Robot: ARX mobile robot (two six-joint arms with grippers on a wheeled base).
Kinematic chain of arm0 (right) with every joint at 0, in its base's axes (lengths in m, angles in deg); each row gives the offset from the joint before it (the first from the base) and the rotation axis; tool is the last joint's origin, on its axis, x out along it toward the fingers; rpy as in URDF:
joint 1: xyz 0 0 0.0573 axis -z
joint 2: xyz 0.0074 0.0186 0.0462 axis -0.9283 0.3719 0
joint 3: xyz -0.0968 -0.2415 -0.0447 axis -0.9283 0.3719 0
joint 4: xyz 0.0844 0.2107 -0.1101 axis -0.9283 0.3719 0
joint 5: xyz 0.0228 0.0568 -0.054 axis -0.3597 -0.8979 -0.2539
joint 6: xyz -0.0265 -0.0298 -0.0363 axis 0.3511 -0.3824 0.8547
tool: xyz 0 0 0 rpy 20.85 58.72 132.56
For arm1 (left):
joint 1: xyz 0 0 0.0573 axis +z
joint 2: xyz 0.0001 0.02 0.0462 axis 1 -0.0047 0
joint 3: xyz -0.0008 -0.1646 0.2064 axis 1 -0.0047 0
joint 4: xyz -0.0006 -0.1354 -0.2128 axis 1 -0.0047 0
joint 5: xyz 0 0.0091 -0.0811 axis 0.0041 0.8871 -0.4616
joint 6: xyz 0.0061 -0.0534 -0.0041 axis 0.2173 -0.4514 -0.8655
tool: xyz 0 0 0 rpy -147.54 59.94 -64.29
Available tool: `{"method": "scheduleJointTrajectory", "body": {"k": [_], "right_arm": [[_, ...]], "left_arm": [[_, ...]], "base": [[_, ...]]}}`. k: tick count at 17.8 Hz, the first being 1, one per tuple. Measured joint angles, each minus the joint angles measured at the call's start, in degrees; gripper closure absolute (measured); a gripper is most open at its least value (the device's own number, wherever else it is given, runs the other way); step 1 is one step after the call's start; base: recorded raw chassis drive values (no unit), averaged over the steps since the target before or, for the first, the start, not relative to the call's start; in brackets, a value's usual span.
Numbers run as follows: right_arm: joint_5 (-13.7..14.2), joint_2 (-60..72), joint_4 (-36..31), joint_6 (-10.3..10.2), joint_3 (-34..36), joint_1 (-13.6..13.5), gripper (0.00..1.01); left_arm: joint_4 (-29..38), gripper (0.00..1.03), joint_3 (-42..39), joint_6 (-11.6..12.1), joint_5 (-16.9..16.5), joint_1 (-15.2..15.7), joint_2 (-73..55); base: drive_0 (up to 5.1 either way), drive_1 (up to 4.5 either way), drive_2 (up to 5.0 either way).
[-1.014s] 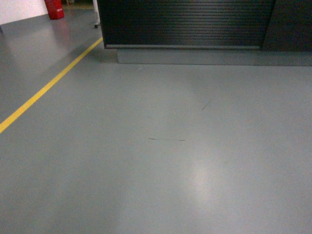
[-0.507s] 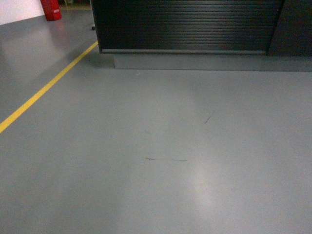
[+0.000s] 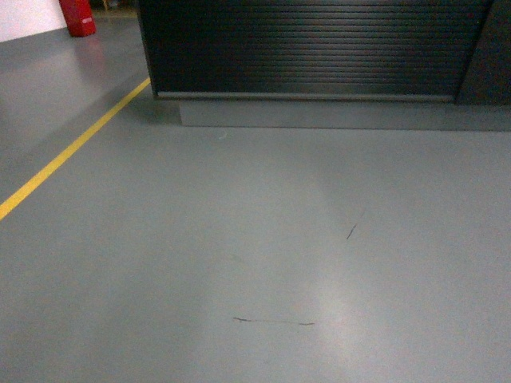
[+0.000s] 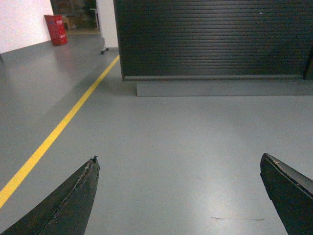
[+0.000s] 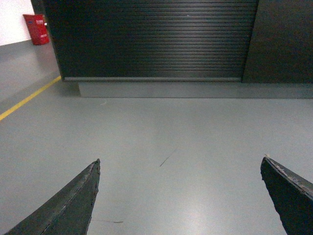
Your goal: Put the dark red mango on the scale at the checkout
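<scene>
A red cabinet (image 3: pixel 77 16) stands far left, by a white wall; a yellow floor line (image 3: pixel 72 152) runs diagonally over the smooth, faintly glossy grey floor (image 3: pixel 255 263). The checkout (image 3: pixel 311 48) rises ahead, its dark front horizontally slatted above a grey plinth (image 3: pixel 319 113). The left gripper (image 4: pixel 178 196) and right gripper (image 5: pixel 180 196) both hang spread wide, holding nothing. Neither the dark red mango nor the scale is in view. A mango would likely be moderately heavy, smooth and bruisable, so it is best cradled gently across its broad middle.
</scene>
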Motion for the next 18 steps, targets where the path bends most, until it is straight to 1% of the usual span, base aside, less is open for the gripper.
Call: {"method": "scheduleJointTrajectory", "body": {"k": [18], "right_arm": [[0.0,0.0,-0.09,0.0,0.02,0.0,0.03]], "left_arm": [[0.04,0.05,0.0,0.0,0.02,0.0,0.0]], "base": [[0.1,4.33,-4.2]]}}
